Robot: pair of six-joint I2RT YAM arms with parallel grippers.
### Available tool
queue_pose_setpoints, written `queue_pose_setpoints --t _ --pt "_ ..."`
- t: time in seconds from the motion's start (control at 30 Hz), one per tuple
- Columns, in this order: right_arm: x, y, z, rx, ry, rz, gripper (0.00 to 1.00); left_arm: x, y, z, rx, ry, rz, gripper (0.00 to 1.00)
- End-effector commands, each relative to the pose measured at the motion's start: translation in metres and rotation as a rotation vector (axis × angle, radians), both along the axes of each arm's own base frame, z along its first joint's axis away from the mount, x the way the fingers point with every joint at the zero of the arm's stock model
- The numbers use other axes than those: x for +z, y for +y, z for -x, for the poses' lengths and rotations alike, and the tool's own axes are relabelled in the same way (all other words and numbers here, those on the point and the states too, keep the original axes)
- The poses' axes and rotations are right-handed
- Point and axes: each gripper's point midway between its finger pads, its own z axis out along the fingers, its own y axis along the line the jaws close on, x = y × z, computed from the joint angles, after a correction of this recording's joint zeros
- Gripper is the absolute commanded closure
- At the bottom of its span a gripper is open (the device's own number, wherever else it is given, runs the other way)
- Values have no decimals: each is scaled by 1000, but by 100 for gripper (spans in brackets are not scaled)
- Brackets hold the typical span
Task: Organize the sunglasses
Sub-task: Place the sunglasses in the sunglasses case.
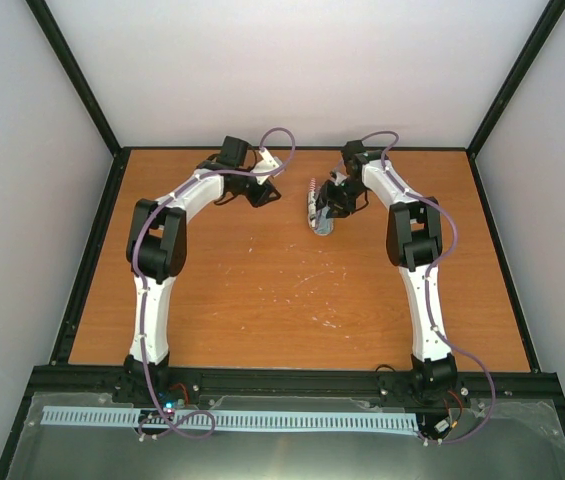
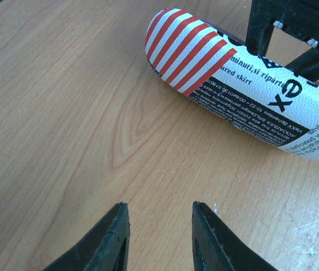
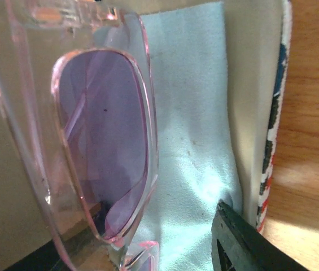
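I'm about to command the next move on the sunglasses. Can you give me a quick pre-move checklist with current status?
1. Case open: ok. The right wrist view shows the inside of the case, with a blue cloth in it.
2. Sunglasses over the case: ok. The sunglasses are in front of the cloth.
3. Right jaws' hold on the sunglasses: cannot tell. Only one fingertip shows.
4. Sunglasses fully seated: cannot tell.
5. Left jaws free: ok. They are apart with nothing between them, over the bare table.
6. Left jaws clear of the case: ok. It lies ahead of them, untouched.
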Motion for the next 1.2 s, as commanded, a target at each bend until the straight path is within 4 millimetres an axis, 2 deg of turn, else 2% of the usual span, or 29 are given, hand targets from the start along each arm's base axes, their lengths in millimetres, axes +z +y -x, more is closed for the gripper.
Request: queue_pose_setpoints --t 0.0,0.1,0.27,0.37,0.43,0.93,1.17 --pt "24 0 -6 -11 -51 -22 52 20 -9 -2 -22 -28 22 73" --pt "26 2 -7 -10 -55 -37 52 21 -21 5 -55 -11 55 90" --pt "31 5 -8 -9 -62 -53 51 17 -53 20 -114 39 111 91" --pt "39 6 -10 -13 -80 -61 47 15 -67 27 -136 65 132 90" --pt "43 -7 -16 -37 -90 -66 46 13 -73 29 -147 75 135 90" --pt "34 -16 -13 -33 -75 -35 49 8 -77 30 -160 69 111 90" --pt "37 -20 -14 -32 -91 -14 50 8 -77 29 -161 65 112 90"
